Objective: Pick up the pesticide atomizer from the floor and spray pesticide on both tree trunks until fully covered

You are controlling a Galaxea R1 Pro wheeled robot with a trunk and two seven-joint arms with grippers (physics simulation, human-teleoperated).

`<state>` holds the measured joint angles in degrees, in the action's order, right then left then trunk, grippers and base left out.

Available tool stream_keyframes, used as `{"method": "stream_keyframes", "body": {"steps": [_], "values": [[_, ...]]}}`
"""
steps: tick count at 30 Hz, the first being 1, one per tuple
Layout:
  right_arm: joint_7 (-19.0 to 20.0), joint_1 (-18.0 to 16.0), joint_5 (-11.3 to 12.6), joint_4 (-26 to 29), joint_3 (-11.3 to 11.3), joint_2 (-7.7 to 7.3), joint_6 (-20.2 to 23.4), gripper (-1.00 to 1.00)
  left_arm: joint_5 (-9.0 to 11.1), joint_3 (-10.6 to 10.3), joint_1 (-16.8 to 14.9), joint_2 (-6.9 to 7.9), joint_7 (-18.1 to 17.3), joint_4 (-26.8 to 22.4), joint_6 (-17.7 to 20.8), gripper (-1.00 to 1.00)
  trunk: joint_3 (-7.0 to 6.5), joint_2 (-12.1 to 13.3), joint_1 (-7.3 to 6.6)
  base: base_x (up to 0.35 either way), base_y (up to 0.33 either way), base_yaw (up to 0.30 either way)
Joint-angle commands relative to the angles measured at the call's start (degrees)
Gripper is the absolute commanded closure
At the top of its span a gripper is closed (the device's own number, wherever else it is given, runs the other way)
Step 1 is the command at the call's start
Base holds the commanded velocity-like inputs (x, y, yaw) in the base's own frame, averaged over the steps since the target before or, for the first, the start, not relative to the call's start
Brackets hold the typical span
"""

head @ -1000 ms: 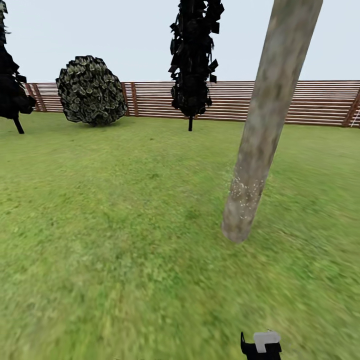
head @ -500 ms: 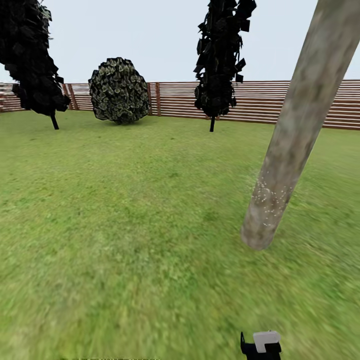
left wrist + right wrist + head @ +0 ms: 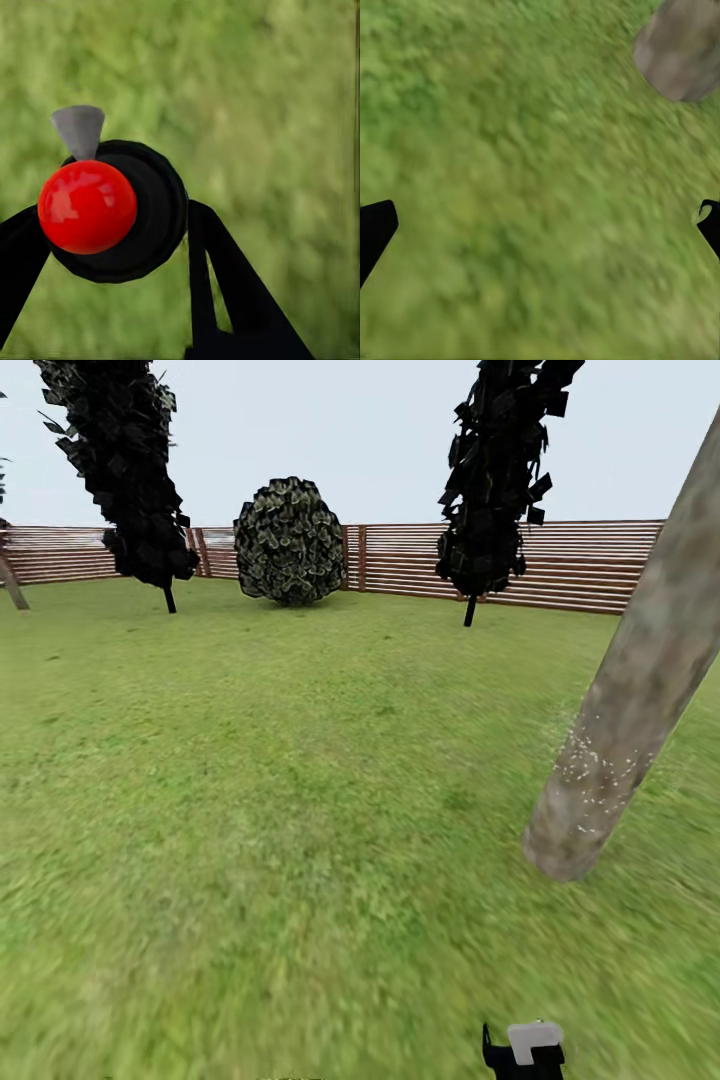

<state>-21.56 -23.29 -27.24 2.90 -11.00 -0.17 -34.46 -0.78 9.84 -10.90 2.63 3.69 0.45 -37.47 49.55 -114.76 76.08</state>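
In the left wrist view the left gripper (image 3: 112,247) is clamped on the pesticide atomizer (image 3: 112,210): its black fingers (image 3: 217,277) sit on either side of a black round body with a glossy red ball on it and a small grey nozzle beside that. Blurry green grass lies behind it.

In the right wrist view the right gripper (image 3: 540,225) is spread wide, its two black fingertips (image 3: 375,229) at opposite edges of the picture with nothing between them but grass floor (image 3: 525,187). The base of a tree trunk (image 3: 682,49) shows near one corner.

In the head view a small black part with a pale grey-white block (image 3: 533,1042) sits at the bottom edge; which arm it belongs to I cannot tell. Just beyond, to the right, the thick mottled tree trunk (image 3: 625,710) rises from the lawn (image 3: 280,780), leaning right, with fine white specks on its lower part. Further off stand two narrow black-foliaged trees (image 3: 500,470), a round bush (image 3: 290,542) between them, and a brown slatted fence (image 3: 590,565) behind.
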Motion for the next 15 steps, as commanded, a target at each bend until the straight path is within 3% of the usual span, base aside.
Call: {"method": "stream_keyframes", "body": {"steps": [1, 7, 12, 14, 15], "values": [[-0.03, 0.0, -0.01, 0.0, 0.01, -0.05, 0.0, -1.0, 0.42, 0.45, -0.05, -0.45, 0.13, -0.54, -0.28, 1.0, 0.0, 0.0, 0.0, 0.0, 0.0, 0.28], [-0.02, 0.0, 0.01, 0.0, 0.01, -0.04, 0.0, -1.0, 0.37, 0.34, -0.23, -0.46, 0.16, -15.35, -0.63, 1.0, 0.0, 0.0, 0.0, 0.0, 0.0, 0.28], [-0.05, 0.0, 0.08, 0.0, 0.01, -0.07, 0.0, -1.0, 0.31, 0.43, -0.34, 0.81, -0.17, -16.36, 0.29, 1.0, 0.0, 0.0, 0.0, 0.0, 0.0, 0.28], [-0.05, 0.0, 0.12, 0.0, 0.01, -0.08, 0.0, -1.0, 0.18, 0.32, -0.68, 1.51, -0.19, -16.07, 4.43, 1.0, 0.0, 0.0, 0.0, 0.0, 0.0, 0.28], [-0.06, 0.0, 0.15, 0.0, 0.0, -0.09, 0.0, -1.0, 0.01, 0.2, -0.89, 1.59, -0.26, -16.09, 8.58, 1.0, 0.0, 0.0, 0.0, 0.0, 0.0, 0.28]]}}
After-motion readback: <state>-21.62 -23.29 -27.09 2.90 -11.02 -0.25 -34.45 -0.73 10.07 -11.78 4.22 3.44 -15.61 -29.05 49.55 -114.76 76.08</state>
